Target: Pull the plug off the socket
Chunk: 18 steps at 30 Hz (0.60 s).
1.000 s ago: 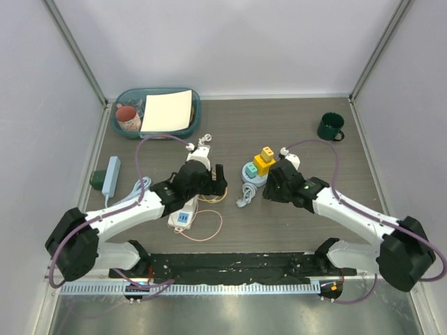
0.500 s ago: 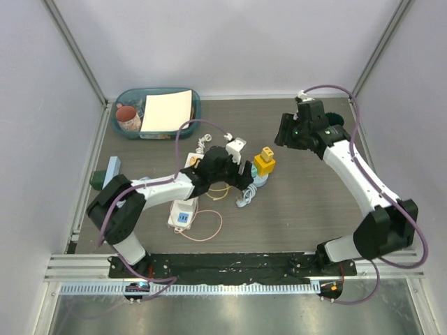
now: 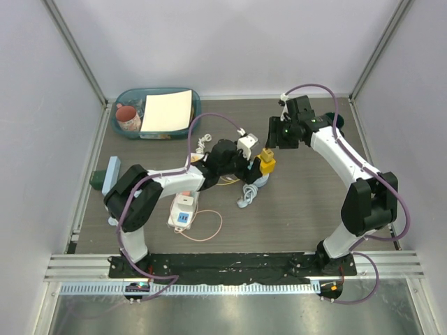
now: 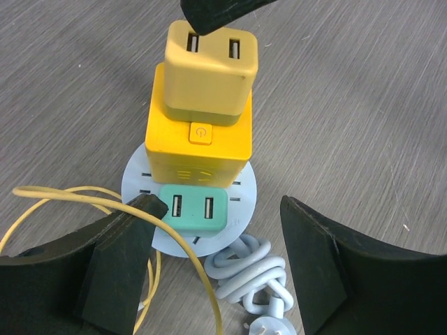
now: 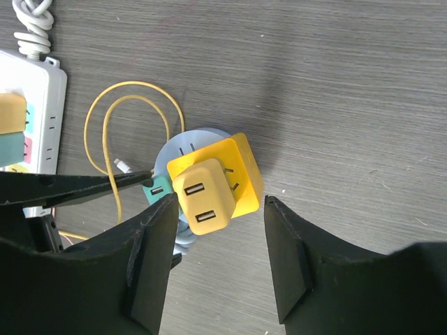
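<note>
A grey wood-grain desk (image 3: 307, 209) holds two black-and-white robot arms, both reaching toward its middle. A teal basin (image 3: 157, 90) sits at the far left corner.

The socket (image 3: 174, 222), a long white power strip with pastel outlet faces, lies left of centre, and its far half is hidden under the left arm. The plug (image 3: 185, 203), a small white square block, appears to sit on the strip just beyond the blue outlet face. Neither set of fingers touches it.

To the right of the strip is a round light-blue hub (image 4: 140, 178) with a coiled white cord. A yellow cube (image 4: 199, 150) stands on the hub, with a paler yellow adapter (image 4: 209, 77) on top and a teal adapter (image 4: 195, 208) beside it.

The left fingers (image 4: 115, 262) are spread wide on either side of the hub and hold nothing. The right fingers (image 5: 150, 265) are also parted and empty, hovering above the yellow stack. One black tip overlaps the pale adapter, but I cannot tell whether it touches.
</note>
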Available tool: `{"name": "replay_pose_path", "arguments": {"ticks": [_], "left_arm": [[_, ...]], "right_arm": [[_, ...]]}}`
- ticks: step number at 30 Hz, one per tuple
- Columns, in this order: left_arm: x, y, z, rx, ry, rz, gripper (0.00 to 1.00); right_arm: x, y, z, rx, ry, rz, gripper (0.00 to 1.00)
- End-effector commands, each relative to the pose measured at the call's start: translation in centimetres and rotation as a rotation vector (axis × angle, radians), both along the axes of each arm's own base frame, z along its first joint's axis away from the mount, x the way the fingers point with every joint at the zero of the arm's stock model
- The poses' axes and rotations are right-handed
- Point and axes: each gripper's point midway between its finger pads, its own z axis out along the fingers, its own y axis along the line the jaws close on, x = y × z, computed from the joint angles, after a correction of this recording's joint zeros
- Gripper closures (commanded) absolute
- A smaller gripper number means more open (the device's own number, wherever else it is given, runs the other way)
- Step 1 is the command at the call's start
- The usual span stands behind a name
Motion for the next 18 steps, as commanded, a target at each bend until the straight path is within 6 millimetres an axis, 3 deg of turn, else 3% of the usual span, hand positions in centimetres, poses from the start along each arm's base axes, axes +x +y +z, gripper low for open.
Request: {"name": "replay_pose_path", "arguments": {"ticks": [1,11,15,18], "left_arm": [[0.0,-0.1,-1.7,0.014,0.016,-0.03,0.25],[0.2,0.0,1.4,-0.016,-0.058,-0.052,0.15],[0.6,0.5,1.6,0.008,-0.081,-0.037,0.13],[0.9,0.7,1.0,0.031,-0.08,-0.028,0.06]], "right_arm": [[0.7,0.9,1.6,0.027,-0.042,0.046,0.42],[0.6,1.0,1.1,0.023,-0.041,0.065,0.39],[0.5,1.1,1.1,0.038,-0.044,0.058,0.39],[0.4,1.0,1.3,0.04,-0.052,0.054,0.38]]}}
